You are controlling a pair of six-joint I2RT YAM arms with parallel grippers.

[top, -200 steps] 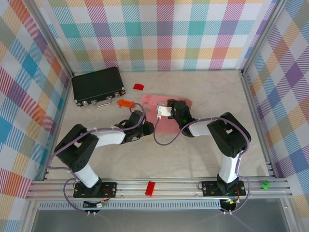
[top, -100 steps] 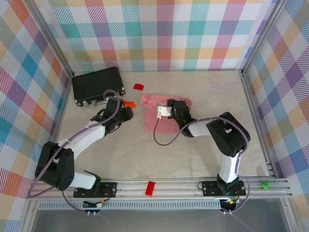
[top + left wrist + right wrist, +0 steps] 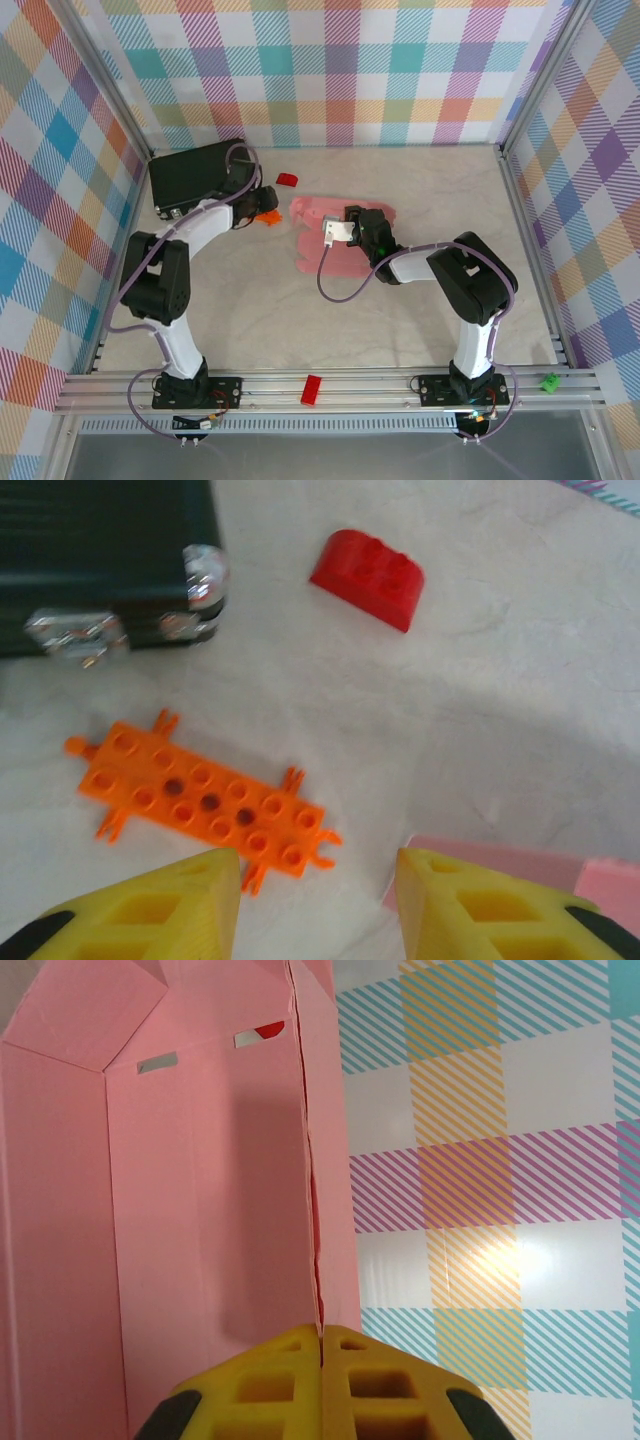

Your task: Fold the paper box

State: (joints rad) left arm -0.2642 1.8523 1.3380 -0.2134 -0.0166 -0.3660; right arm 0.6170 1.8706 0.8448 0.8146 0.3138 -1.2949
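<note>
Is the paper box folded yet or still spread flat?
Mostly spread. The paper box lies open on the table; the shut right gripper pinches one panel edge, lifted.

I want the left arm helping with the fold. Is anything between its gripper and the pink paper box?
Nothing visible does. A corner of the paper box lies beside the open left gripper; the orange plate sits just ahead of its fingers.

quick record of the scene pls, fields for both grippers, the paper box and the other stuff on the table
left gripper: open, holding nothing, by the orange plate
right gripper: shut on an edge of the paper box
paper box: pink card, mid-table, not yet folded up
black case: closed, far-left corner
red block: loose on the table beyond the orange plate
</note>
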